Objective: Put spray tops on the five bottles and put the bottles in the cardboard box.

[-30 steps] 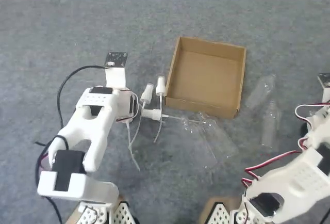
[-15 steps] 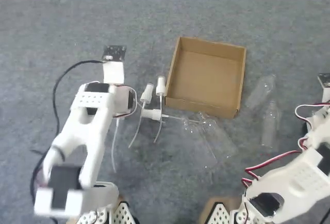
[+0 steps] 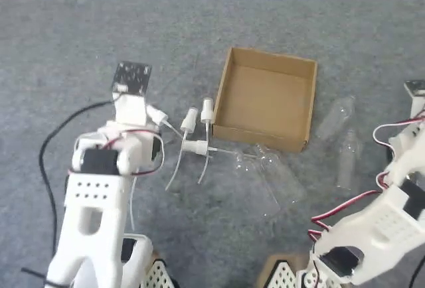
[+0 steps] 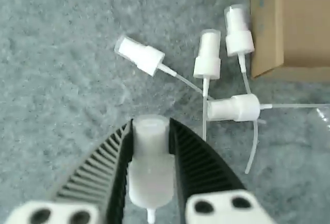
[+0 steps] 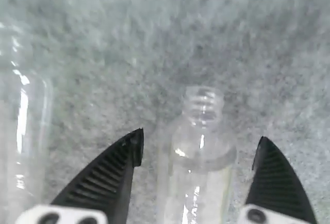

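Left gripper [image 4: 149,128] has a spray top [image 4: 150,172] pinched snugly between its ribbed black fingers [image 4: 111,167], cap end toward the fingertips, up off the grey carpet [image 3: 60,42]. Right ahead of it lie four loose spray tops [image 4: 140,57], their thin dip tubes [image 4: 252,149] crossing one another in a tangle. The farthest of them sits just beside the corner of the cardboard box [image 4: 296,22]. Over to the right gripper [image 5: 200,141]: fingers spread wide, one on either side of a clear bottle [image 5: 201,108] lying on the carpet, threaded neck bare, neither finger touching it. A second bottle [image 5: 20,131] lies beside it, cut off at the edge. From above, two clear bottles [image 3: 335,117] lie right of the box. More clear plastic [image 3: 279,180] lies near its front wall, too transparent to count. The left arm's wrist [image 3: 129,92] hides its own gripper from above.
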Available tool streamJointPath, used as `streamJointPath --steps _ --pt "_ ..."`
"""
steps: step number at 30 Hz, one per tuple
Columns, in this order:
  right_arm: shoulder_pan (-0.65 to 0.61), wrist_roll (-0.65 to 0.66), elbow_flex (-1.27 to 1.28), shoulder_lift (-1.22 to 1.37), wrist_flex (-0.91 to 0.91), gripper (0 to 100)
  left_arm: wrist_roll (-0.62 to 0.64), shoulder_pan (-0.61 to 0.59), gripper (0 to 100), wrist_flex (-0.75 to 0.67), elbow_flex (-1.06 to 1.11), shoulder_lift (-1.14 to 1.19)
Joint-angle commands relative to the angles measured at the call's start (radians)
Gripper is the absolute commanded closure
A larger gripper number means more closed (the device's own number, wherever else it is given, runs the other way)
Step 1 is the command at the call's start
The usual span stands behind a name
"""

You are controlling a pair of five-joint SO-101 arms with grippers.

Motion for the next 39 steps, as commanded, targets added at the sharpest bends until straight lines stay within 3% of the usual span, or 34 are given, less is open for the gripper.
streamJointPath --steps 1,14,26,29,33,39 --pt "-0.027 -0.032 -0.081 -0.022 0.015 71.2 -0.029 -0.008 99 -0.072 0.071 -0.095" --pt "0.028 0.069 -0.080 0.042 0.008 72.3 -0.041 -0.008 99 -0.101 0.124 -0.115" --pt "0.028 0.069 -0.137 0.076 0.016 95.6 -0.041 -0.008 99 -0.101 0.128 -0.115" --pt "0.019 0.064 -0.209 0.045 0.101 99.5 -0.038 -0.008 99 -0.103 0.128 -0.117" --pt "-0.045 -0.006 -0.295 -0.062 0.226 99.3 -0.038 -0.008 99 -0.124 0.114 -0.118" --pt "-0.236 -0.173 -0.270 -0.337 0.277 99.3 -0.041 -0.009 99 -0.100 0.010 -0.118"
